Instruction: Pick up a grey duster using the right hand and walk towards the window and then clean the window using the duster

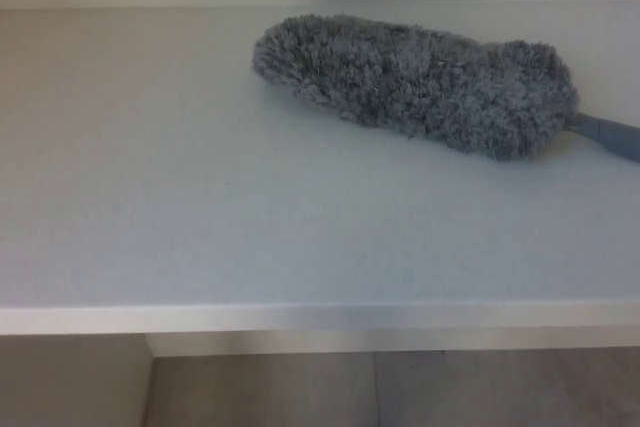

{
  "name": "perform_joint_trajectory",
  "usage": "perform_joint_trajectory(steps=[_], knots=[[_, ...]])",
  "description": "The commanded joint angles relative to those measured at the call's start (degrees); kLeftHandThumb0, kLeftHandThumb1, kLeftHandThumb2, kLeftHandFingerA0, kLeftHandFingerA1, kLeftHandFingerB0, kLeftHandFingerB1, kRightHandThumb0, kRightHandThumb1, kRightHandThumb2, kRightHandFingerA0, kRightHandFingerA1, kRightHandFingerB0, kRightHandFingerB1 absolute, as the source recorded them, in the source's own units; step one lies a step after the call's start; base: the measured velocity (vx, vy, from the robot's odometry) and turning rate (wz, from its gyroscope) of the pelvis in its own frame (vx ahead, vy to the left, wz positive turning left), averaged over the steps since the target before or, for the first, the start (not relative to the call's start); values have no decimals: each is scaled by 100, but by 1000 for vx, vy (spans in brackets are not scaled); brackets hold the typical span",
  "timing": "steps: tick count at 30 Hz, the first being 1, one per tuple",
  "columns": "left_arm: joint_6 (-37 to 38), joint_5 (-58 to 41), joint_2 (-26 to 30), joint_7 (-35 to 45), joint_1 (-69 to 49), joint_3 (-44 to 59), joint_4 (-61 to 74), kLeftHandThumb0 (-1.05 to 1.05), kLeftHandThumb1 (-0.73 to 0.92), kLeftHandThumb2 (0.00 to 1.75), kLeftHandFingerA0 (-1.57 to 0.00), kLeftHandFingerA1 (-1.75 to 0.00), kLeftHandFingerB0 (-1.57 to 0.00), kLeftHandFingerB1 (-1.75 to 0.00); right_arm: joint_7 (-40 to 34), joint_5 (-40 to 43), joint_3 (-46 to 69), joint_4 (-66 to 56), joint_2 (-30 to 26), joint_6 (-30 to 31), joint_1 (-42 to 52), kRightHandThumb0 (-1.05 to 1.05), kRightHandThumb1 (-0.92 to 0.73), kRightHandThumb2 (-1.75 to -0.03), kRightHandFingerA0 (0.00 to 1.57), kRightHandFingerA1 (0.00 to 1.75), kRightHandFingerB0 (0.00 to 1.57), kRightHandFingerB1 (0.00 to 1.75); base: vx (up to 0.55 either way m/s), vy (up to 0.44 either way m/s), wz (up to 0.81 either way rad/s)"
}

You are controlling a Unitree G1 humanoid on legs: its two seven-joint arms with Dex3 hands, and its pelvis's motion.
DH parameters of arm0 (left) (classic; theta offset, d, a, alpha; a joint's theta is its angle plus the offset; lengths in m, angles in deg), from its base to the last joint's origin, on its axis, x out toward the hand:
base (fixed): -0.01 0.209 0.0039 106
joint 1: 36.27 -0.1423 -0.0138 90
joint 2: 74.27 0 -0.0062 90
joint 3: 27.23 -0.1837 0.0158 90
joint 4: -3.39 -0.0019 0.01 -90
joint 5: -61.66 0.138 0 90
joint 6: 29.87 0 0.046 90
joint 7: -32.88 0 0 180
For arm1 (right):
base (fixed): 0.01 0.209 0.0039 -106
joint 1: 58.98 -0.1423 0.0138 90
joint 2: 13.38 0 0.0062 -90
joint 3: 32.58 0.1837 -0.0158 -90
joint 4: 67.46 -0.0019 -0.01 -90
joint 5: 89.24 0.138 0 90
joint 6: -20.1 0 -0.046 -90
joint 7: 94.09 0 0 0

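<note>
The duster's handle point(610, 133) is running off the right edge, so I am seeing only its first stretch. The table point(200, 227) is getting cut off left and right.

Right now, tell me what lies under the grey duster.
The grey duster lies flat on the white table, its handle running off the right edge. The tabletop directly beneath its fluffy head is covered.
</note>
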Motion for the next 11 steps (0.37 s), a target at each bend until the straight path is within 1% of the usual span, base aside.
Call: perform_joint_trajectory(steps=[1,3,4,5,7,8,11], knots=[[357,-110,-12,-31,-59,196,-104,-10,58,67,-79,-102,-84,-83,-594,247,83,206,-116,-316,145,-23,-59,-60,84,86,78,56,0,0,0],[363,-89,-19,-23,-52,226,-115,-10,58,67,-79,-102,-84,-83,-624,251,68,249,-117,-346,130,-23,-59,-60,84,86,78,56,0,0,0],[362,-90,-16,-26,-38,253,-186,-5,59,67,-74,-98,-83,-83,-779,184,8,277,-136,-418,172,-28,-65,-60,90,84,82,53,0,0,0],[360,-95,-10,-34,-18,289,-292,-5,59,67,-74,-98,-83,-83,-1005,82,-78,307,-164,-520,239,-28,-65,-60,90,84,82,53,0,0,0],[380,-76,-12,-26,-2,316,-327,-5,59,67,-74,-98,-83,-83,-1046,102,-123,343,-171,-543,226,-28,-65,-60,90,84,82,53,0,0,0],[307,-115,-30,-59,92,360,-306,-7,61,69,-77,-112,-84,-82,-1061,117,-131,268,-172,-574,228,-30,-69,-61,85,94,81,61,0,0,0],[249,-143,-54,-113,270,431,-326,-9,60,71,-81,-107,-83,-83,-1104,157,-155,127,-171,-627,224,-31,-69,-61,86,91,82,61,0,0,0]])
